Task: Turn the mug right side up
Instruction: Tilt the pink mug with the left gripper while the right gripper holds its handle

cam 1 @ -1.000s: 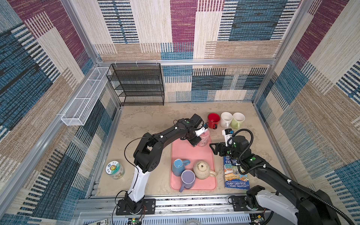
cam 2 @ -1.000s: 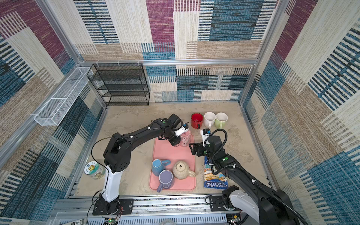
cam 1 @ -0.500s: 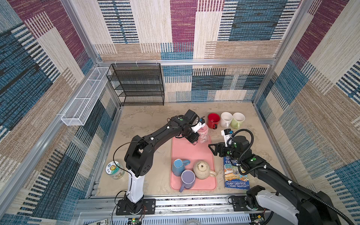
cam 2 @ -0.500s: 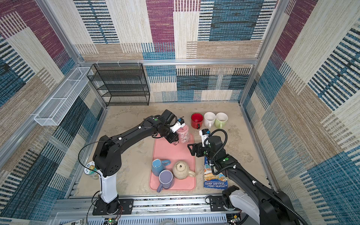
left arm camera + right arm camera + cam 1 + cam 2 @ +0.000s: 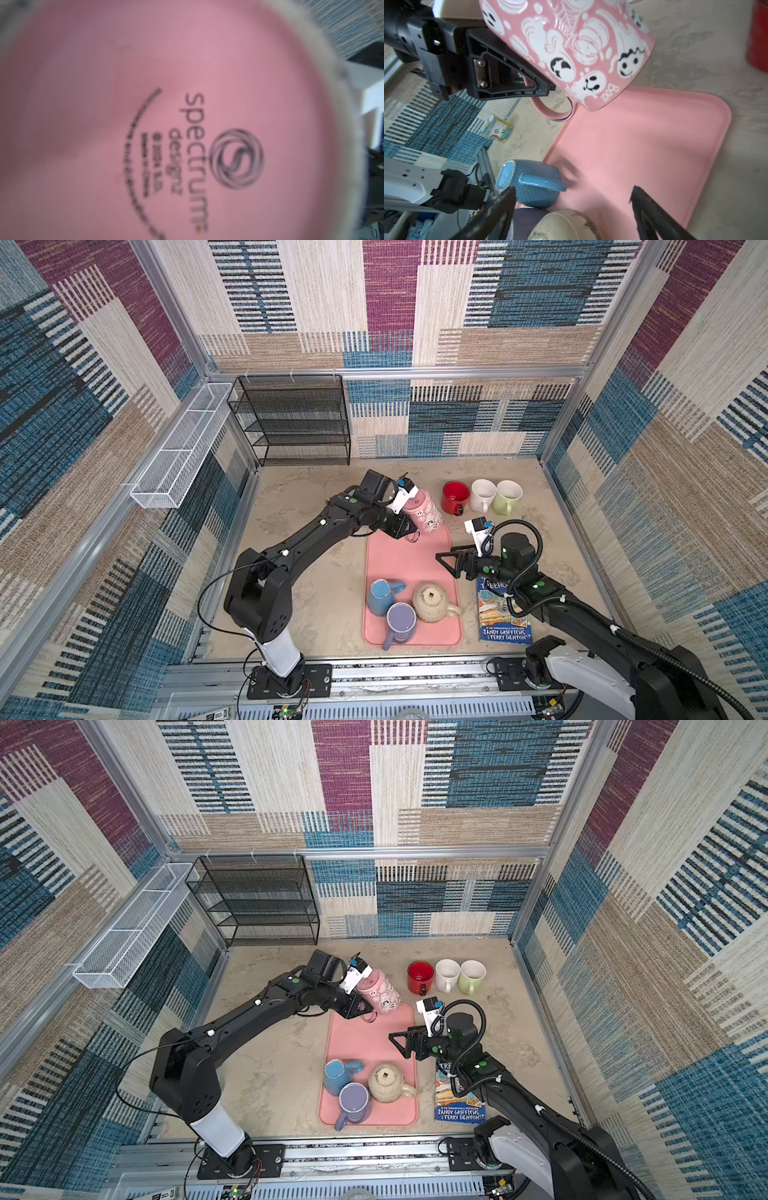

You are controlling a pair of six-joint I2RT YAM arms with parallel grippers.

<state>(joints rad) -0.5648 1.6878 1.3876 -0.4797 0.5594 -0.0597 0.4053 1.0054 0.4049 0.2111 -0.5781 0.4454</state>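
The mug (image 5: pixel 424 512) (image 5: pixel 380 990) is pink with white ghosts and pumpkins. It hangs tilted above the far end of the pink tray (image 5: pixel 409 564) (image 5: pixel 361 1040), rim lowest and clear of the tray. My left gripper (image 5: pixel 401 526) (image 5: pixel 357 1006) (image 5: pixel 548 89) is shut on its handle. In the left wrist view the mug's printed base (image 5: pixel 187 104) fills the picture and hides the jaws. Over the tray's right edge (image 5: pixel 643 145) my right gripper (image 5: pixel 444 566) (image 5: pixel 397 1044) (image 5: pixel 573 193) is open, empty and pointing left.
A blue mug (image 5: pixel 380 595), a purple mug (image 5: pixel 401 620) and a beige mug (image 5: pixel 432 601) crowd the tray's near end. Red (image 5: pixel 456 495), white (image 5: pixel 483 493) and green (image 5: pixel 508 493) mugs stand at the back right. A book (image 5: pixel 503 614) lies right of the tray. A black rack (image 5: pixel 299 418) stands at the back.
My left arm has carried the pink mug up and toward the back of the tray, tipping it further. The right gripper has moved a little to the left and stayed open.
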